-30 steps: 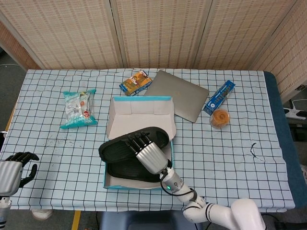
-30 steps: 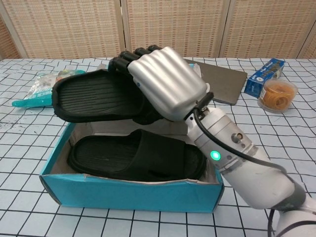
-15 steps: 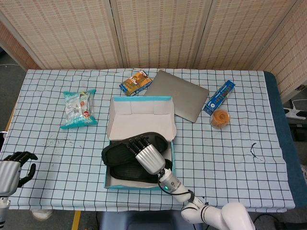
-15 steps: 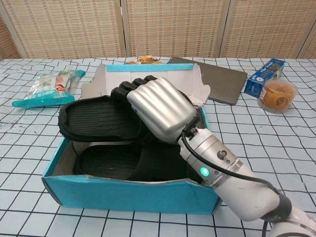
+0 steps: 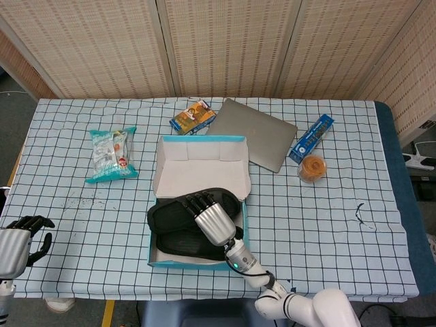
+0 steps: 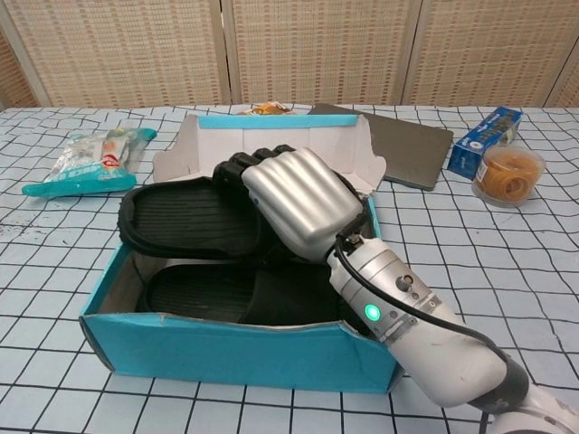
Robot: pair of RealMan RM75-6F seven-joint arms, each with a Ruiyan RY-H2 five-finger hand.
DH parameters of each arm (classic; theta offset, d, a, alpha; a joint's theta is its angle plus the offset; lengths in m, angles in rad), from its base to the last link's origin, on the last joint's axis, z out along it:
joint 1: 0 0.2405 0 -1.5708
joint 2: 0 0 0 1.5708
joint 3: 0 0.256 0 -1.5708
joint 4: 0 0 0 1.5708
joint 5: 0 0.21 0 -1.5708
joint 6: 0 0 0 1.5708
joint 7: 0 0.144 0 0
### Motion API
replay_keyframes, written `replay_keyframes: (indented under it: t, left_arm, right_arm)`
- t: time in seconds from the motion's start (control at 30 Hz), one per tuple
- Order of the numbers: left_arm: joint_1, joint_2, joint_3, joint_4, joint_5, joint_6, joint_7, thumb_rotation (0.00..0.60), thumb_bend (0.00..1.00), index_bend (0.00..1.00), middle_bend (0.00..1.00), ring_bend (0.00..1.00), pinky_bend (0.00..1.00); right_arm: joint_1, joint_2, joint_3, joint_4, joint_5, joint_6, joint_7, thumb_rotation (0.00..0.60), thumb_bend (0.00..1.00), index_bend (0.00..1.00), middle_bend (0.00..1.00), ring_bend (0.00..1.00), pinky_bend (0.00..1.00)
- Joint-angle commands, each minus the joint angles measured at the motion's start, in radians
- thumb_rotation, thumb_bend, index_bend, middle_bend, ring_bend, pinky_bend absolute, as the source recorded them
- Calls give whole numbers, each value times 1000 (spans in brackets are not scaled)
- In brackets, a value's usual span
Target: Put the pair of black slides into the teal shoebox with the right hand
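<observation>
Lowered since a second ago, the right hand (image 6: 298, 203) grips the upper black slide (image 6: 190, 217) above its mate (image 6: 235, 297) inside the teal shoebox (image 6: 226, 351); the left hand (image 5: 20, 240) rests with fingers curled, holding nothing.

The table, covered in a white black-gridded cloth (image 5: 327, 225), carries an open teal cardboard shoebox (image 5: 197, 262) at centre, a teal snack bag (image 5: 111, 154) at ten o'clock, an orange snack box (image 5: 192, 117) and grey flat laptop (image 5: 253, 134) at twelve, and a blue carton (image 5: 311, 137) with a clear tub of orange rubber bands (image 5: 313, 167) at two.

R hand (image 6: 298, 203) reaches fwd from bottom edge on a low forearm w/ green wrist light lit, back of hand up, fingers (image 5: 199, 201) curled down in a grip, while L hand (image 5: 19, 240) sits low at far left, fingers loosely curled, holding nothing.
</observation>
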Motion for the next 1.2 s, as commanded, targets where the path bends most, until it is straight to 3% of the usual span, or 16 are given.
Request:
replay_keyframes:
  t: [0.03,0.3,0.53,0.63,0.9,1.0,1.07,1.2]
  left_arm:
    - [0,0,0,-1,-2,-2,-1,600,492,461,441,387,522]
    - [-1,-2,2,0,1,-3,3,600,493,461,441,386,522]
    - [-1,-2,3,-2,0,-5,5,600,493,461,441,387,522]
    - [-1,-2,2,1,2,-2,5,600,493,461,441,387,522]
    - [-2,-3,2,3,-1,-6,4,600,492,461,441,387,522]
    - [-2,-3,2,2,-2,-7,4,600,493,461,441,386,522]
    - [-3,-3,3,2,-2,-9,2,600,493,461,441,387,522]
    - [-5,-6,5,3,-2,-16,10,600,493,461,441,387,522]
  right_arm:
    - [-3,0,0,-47,15,11,-32,600,0,673,706,571,627]
    - [-23,5,-26,-115,8,22,-121,600,0,673,706,571,626]
    - [-60,35,-66,-153,37,-54,-212,600,0,664,706,570,626]
    - [-70,50,-62,-181,74,-112,-235,600,0,606,695,531,610]
    - [-63,131,-13,-329,125,-175,-221,600,0,346,399,218,421]
    - [-63,140,-10,-345,127,-176,-223,600,0,312,350,151,368]
    - [-64,155,-3,-373,129,-174,-223,600,0,248,275,71,275]
    - [-65,220,21,-478,136,-168,-240,600,0,138,174,2,171]
